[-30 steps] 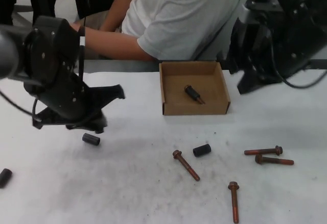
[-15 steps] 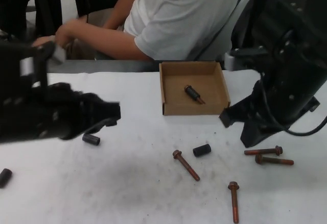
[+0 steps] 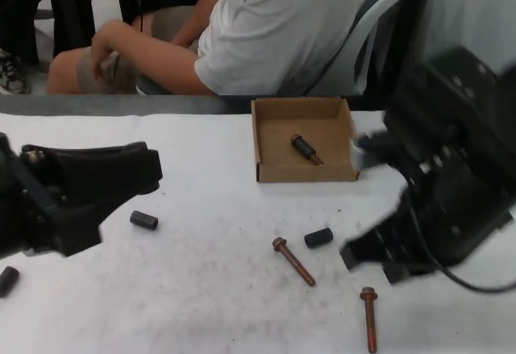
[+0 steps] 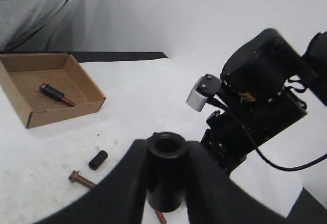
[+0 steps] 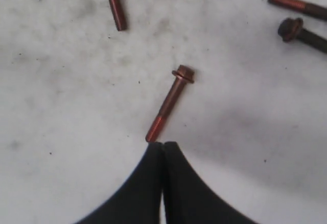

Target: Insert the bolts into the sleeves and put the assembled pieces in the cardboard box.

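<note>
Right arm had swung forward past the brown cardboard box; left gripper clamped a black cylindrical sleeve (bore empty); right gripper, fingers together, hung over a copper-coloured bolt, probably its next pickup.

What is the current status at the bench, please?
Left claw shut on a sleeve, off the bench. Right claw shut, empty, tips at a loose bolt's threaded end. One assembled piece in the cardboard box. No obstruction seen.
</note>
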### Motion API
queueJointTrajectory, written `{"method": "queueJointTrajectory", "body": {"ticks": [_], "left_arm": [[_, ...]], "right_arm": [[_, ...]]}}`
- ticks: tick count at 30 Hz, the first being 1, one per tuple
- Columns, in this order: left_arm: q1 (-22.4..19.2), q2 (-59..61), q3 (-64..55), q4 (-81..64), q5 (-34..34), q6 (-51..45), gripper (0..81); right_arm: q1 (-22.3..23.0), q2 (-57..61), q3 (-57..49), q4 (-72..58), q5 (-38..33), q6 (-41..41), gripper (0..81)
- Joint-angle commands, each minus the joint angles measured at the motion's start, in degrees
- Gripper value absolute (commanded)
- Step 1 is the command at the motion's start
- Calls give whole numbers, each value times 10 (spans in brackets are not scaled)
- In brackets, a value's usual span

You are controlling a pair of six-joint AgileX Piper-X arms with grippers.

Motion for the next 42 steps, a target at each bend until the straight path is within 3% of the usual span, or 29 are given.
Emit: {"method": "queueJointTrajectory", "body": {"ticks": [1,7,9,13,16,33,42], "left_arm": [[-2,-5,1,-3,10,0,8],[-2,-4,1,-3,10,0,8],[-2,-4,1,-3,10,0,8],[-2,-4,1,-3,18,0,8],[-2,-4,1,-3,19,0,8],[-2,-4,1,-3,19,0,8],[-2,-2,1,-3,18,0,8]], "right_arm": [[1,-21,48,-22,0,36,2],[1,-19,78,-68,-54,65,20],[1,-16,79,-87,-60,76,87],[1,-6,79,-107,-60,99,322],[1,8,79,-108,-59,101,438],[0,101,74,-177,-51,108,435],[-33,117,69,-181,-15,92,435]]}}
